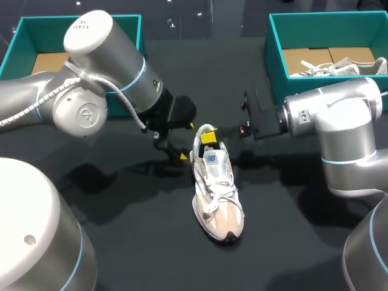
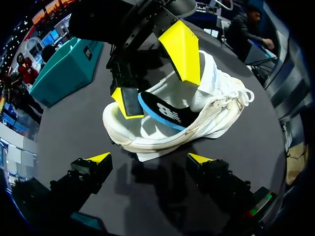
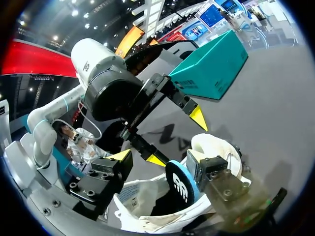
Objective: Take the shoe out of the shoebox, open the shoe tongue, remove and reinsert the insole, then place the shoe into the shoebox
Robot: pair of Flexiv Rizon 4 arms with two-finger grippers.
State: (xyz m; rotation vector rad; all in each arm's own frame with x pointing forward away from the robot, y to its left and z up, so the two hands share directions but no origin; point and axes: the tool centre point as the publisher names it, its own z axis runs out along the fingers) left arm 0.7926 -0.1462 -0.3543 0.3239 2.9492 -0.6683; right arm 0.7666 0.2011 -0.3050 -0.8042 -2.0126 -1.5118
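Observation:
A white and beige sneaker [image 1: 217,191] lies on the black table, toe toward me, heel toward the back. Its blue-edged insole [image 2: 167,113] sticks up out of the opening [image 3: 179,187]. My right gripper [image 1: 209,134] hangs over the heel, open; its fingers straddle the insole without clamping it [image 3: 160,169]. My left gripper [image 2: 150,160] stands open just left of the heel [image 1: 180,145], apart from the shoe, with nothing between its fingers. Behind on the right stands a teal shoebox [image 1: 276,57].
A second teal box [image 1: 18,42] stands at the back left, partly behind my left arm. The right box holds another white shoe [image 1: 345,66]. Bare black table lies around the sneaker's front and sides.

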